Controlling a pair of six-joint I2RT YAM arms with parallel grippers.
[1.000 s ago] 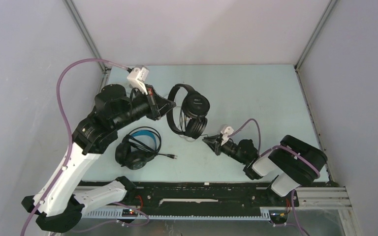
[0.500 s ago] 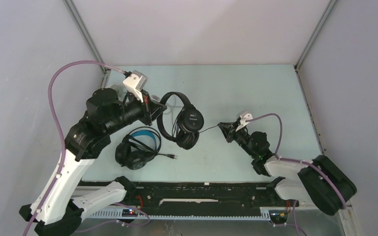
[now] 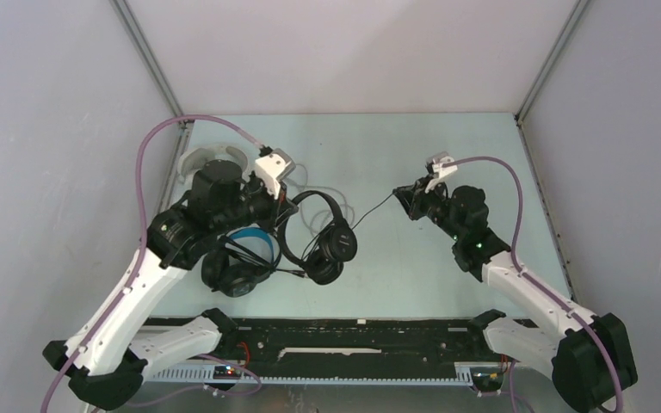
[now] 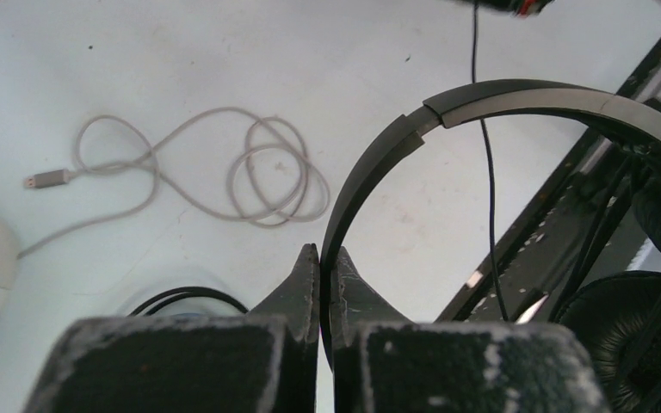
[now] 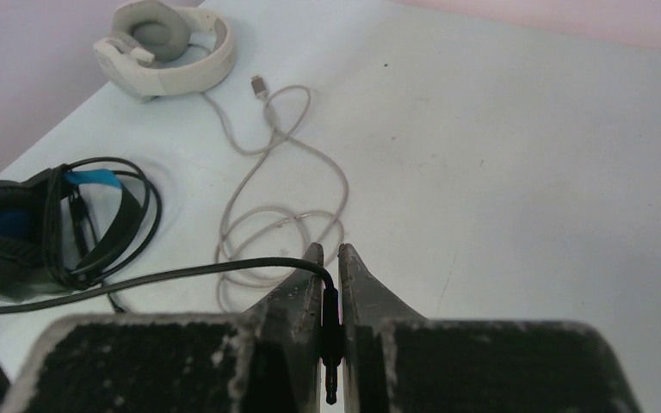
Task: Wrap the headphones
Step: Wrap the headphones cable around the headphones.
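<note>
**A:** So, starting nearest the arm bases in the top view, what lies there?

**B:** The blue-band pair, low and left of centre. It lies flat on the table with its own lead bundled across it.

**A:** And the on-ear pair?

**B:** Just right of that one, at centre. The on-ear pair has both cups side by side, and its thin headband arches up and left from them. Whether the cups touch the table I cannot tell.

**A:** Where is the left gripper against it?

**B:** The left gripper sits on the left side of that arch, jaws pinched tight on the headband. In the left wrist view the fingers meet at bottom centre. The headband rises from between them and curves off right, with a cup at the lower right edge.

**A:** And the right gripper?

**B:** The right gripper is right of centre and a little further back, well apart from the cups. Its jaws are nearly together, clamping the plug. The cord runs from the plug back to the on-ear pair.

**A:** Beyond that?

**B:** The grey cable lies in loose loops just behind the left gripper. Farthest back, at upper left, is the white pair, partly hidden by the left arm.
</note>
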